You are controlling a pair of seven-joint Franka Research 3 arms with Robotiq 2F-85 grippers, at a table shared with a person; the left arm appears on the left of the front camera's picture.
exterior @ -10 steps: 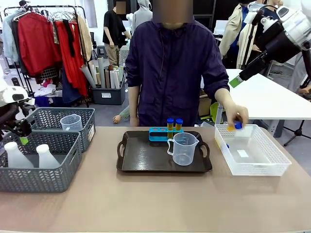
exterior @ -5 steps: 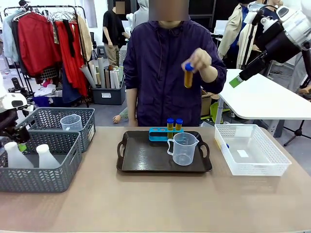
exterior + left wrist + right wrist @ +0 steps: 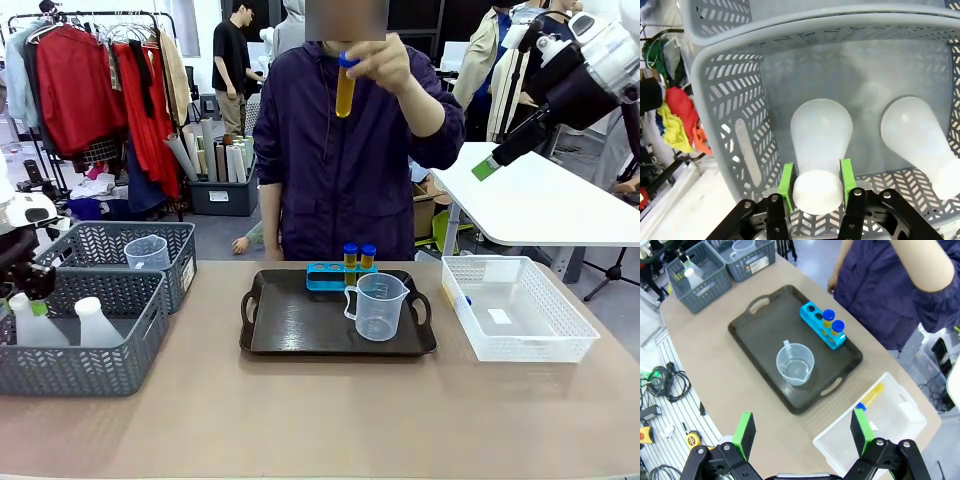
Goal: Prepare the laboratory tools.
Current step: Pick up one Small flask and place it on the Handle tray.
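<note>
My left gripper (image 3: 816, 176) is closed partway, its green pads (image 3: 786, 181) pressed against either side of the neck of a flask (image 3: 820, 132). The flask stands upright on the floor of the grey basket (image 3: 730, 125) at the tabletop's near left corner. Its long axis is vertical and its mouth end points straight up at my wrist. A second flask (image 3: 915, 132) stands upright just beside it in the same basket, clear of my fingers. The rear basket (image 3: 110, 235) behind it holds a small jug (image 3: 148, 252), also upright.

My right gripper (image 3: 802, 429) is spread wide with nothing between its pads. It hangs high off the tabletop's right side, looking down on the table.

A dark tray (image 3: 300, 325) sits mid-tabletop, toward the far edge. A blue rack (image 3: 325, 271) lies along the tray's far edge, its long axis parallel to that edge. Two tubes (image 3: 350, 256) stand upright in the two holes at its right end, blue caps up. A measuring jug (image 3: 380, 308) stands upright on the tray just in front of the rack's right end, handle to my left and spout to my right.

Across the table, the person's hand (image 3: 385, 62) holds a tube (image 3: 345, 92) high above the tray, nearly vertical with its blue cap on top. A loose tube (image 3: 871, 396) lies flat in the white basket (image 3: 520, 350) at the tabletop's right edge, near the wall facing the tray. Its cap end points toward my side and its body toward the person.
</note>
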